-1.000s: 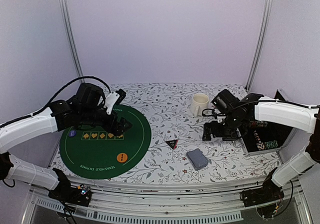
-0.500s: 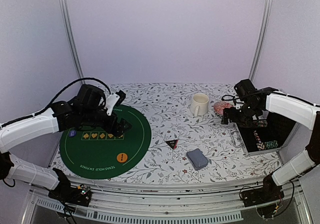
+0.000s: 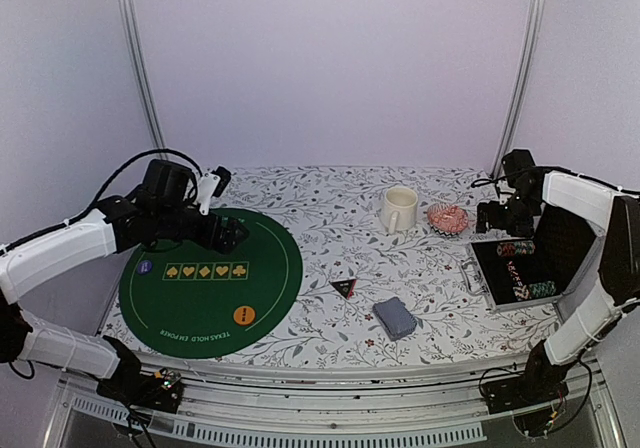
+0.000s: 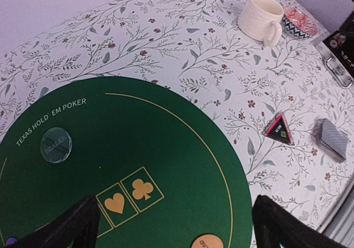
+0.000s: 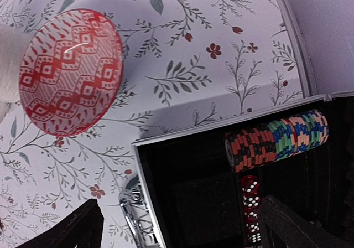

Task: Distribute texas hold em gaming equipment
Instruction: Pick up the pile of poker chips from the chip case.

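**Hovering with both grippers spread and empty**

My left gripper [image 4: 176, 203] hangs above the round green poker mat [image 4: 166, 143]. Its jaws are wide apart and there is nothing between them. Below me on the mat, a clear disc [image 4: 56, 144] marked DEALER lies flat near the printed lettering. Heart and club boxes are printed closer to my fingers. The orange disc button [image 3: 244, 315] sits on the felt near the mat's front edge.

Off the mat, on the floral tablecloth [image 4: 182, 37], the black-and-red triangular marker [image 4: 278, 129] lies flat. The deck of grey-blue-backed playing cards [image 4: 332, 139] rests near it, a little further right and toward the arms' bases. Further back, the cream mug [image 4: 261, 16] stands upright, and the red-patterned small dish [image 4: 297, 22] is just beside it.

My right gripper [image 5: 181, 205] is far to the right, above the back corner of the open black case [image 5: 182, 181]. Its jaws are also apart and hold nothing. The dish lies on the cloth just outside that corner. Inside the case, a row of edge-striped poker chips [image 5: 276, 140] lies on its side in a slot, in red, green, blue and peach bands. Red dice [image 5: 250, 206] are stacked next to it. From the overhead view, a second row of chips [image 3: 540, 290] sits nearer the front of the case.
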